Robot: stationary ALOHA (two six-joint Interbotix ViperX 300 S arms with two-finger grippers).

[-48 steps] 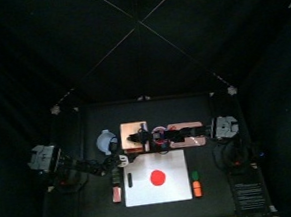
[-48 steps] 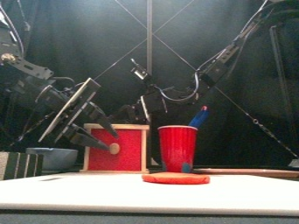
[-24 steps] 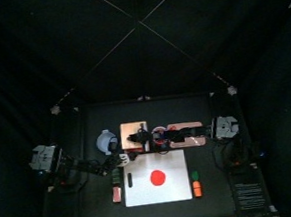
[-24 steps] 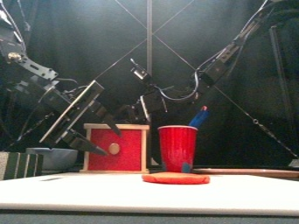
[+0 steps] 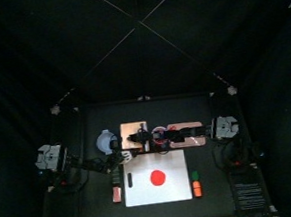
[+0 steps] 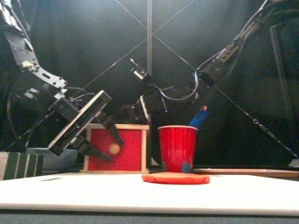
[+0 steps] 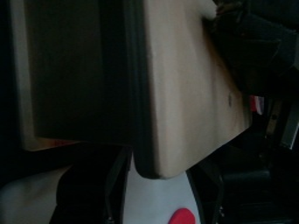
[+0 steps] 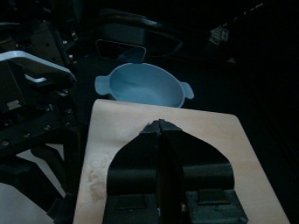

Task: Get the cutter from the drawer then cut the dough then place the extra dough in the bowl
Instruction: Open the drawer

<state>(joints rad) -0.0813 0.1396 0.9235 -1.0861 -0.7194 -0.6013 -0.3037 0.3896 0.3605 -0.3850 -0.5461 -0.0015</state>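
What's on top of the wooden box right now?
Only the right gripper, jaws shut, over the wooden box top; touching or not, I cannot tell. The wood beneath the jaws is bare.

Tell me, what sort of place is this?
Probably a robot test booth staged as a toy kitchen: black curtains behind, robot arms reaching down, and a red cup, wooden box and red dough disc.

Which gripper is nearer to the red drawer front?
Left. The left gripper hangs just in front of the drawer front; the right gripper is above the wooden box, farther back.
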